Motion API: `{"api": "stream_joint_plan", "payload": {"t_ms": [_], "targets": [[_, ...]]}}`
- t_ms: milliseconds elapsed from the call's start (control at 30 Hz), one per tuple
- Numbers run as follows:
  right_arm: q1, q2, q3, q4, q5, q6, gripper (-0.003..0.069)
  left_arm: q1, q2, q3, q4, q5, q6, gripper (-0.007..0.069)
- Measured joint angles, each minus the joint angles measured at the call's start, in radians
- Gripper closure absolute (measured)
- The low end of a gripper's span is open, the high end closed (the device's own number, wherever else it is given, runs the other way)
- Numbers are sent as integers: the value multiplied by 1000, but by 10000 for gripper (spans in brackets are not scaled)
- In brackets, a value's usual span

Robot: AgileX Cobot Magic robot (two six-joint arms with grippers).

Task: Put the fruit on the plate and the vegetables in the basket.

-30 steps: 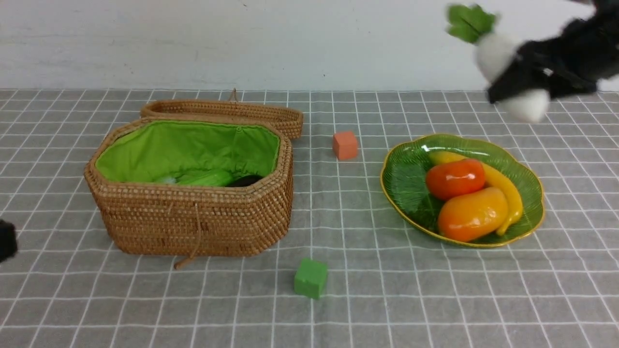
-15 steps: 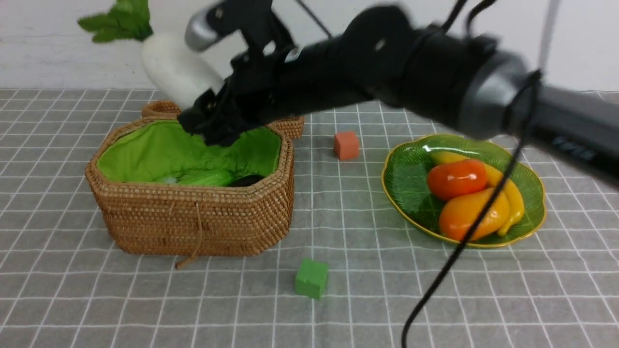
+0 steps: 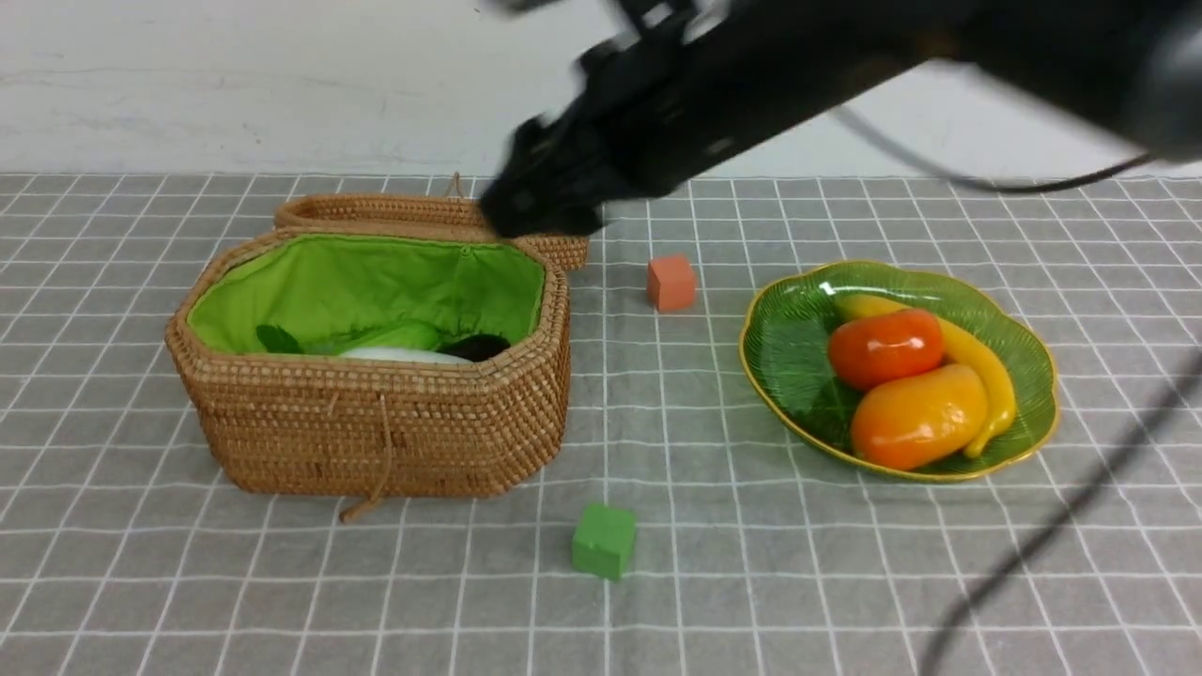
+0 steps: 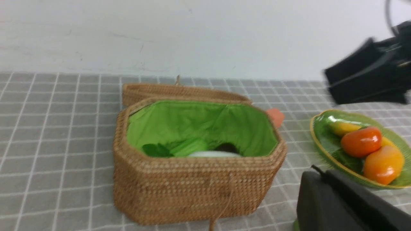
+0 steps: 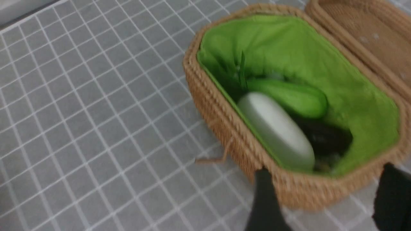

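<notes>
The wicker basket [image 3: 376,422] with green lining stands at the left. Inside it lie the white radish [image 5: 276,128], the green cucumber [image 5: 289,96] and the dark eggplant [image 5: 324,138]. On the green leaf plate [image 3: 779,347] at the right rest the persimmon [image 3: 883,345], the mango [image 3: 916,415] and the banana [image 3: 986,376]. My right gripper [image 5: 326,199] hangs blurred above the basket's back right corner, open and empty. My left gripper [image 4: 313,179] shows only in its wrist view, shut and holding nothing.
The basket's lid [image 3: 432,211] lies flat behind it. An orange cube [image 3: 670,282] sits between basket and plate, and a green cube [image 3: 604,539] sits nearer the front. The right arm's cable [image 3: 1052,526] hangs across the front right.
My right arm carried the radish from above the plate to over the basket and let it go. The radish now lies inside, and the arm has drawn back to the right.
</notes>
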Motion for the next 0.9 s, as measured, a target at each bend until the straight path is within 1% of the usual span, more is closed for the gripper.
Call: {"api": "stream_joint_plan", "payload": {"t_ms": [33,67,100,133,200,233,267,300,367,400,433,500,533,567,700,800,900], "targets": [[-19,-67,-4,-66,124,82,347,0,-1,0,-8,-35,4,638],[-23,-82,-5,-83,154,99,372,0,-3,0,-12,-44,8,638],[-29,-122,-6,-131,228,141,447,0,-15,8,-35,-75,21,638],[-31,-151,-3,-175,266,174,518,0,-29,23,-54,-93,31,638],[-32,-214,26,-232,290,221,613,0,-88,80,-110,-143,60,638],[-32,-229,37,-244,291,231,629,0,-103,87,-123,-153,70,638],[-32,-292,105,-284,296,278,668,0,-178,161,-176,-194,93,638],[-32,-310,114,-286,296,283,670,0,-187,170,-181,-198,95,638],[-32,-429,248,-322,301,358,672,0,-283,277,-218,-259,116,638],[-32,-482,313,-331,303,390,669,0,-324,333,-215,-291,122,638],[-32,-493,339,-333,303,402,668,0,-336,340,-213,-301,123,638],[-32,-645,541,-344,307,495,662,0,-395,415,-178,-359,127,638],[-32,-691,604,-346,308,528,660,0,-409,435,-164,-373,127,638],[-32,-709,616,-346,308,535,660,0,-411,437,-158,-374,127,638],[-32,-849,818,-349,278,622,658,0,-414,462,-136,-368,128,638],[-32,-949,936,-349,230,647,655,0,-415,465,-135,-345,128,638],[-32,-998,991,-348,224,655,654,0,-418,465,-134,-330,128,637]]}}
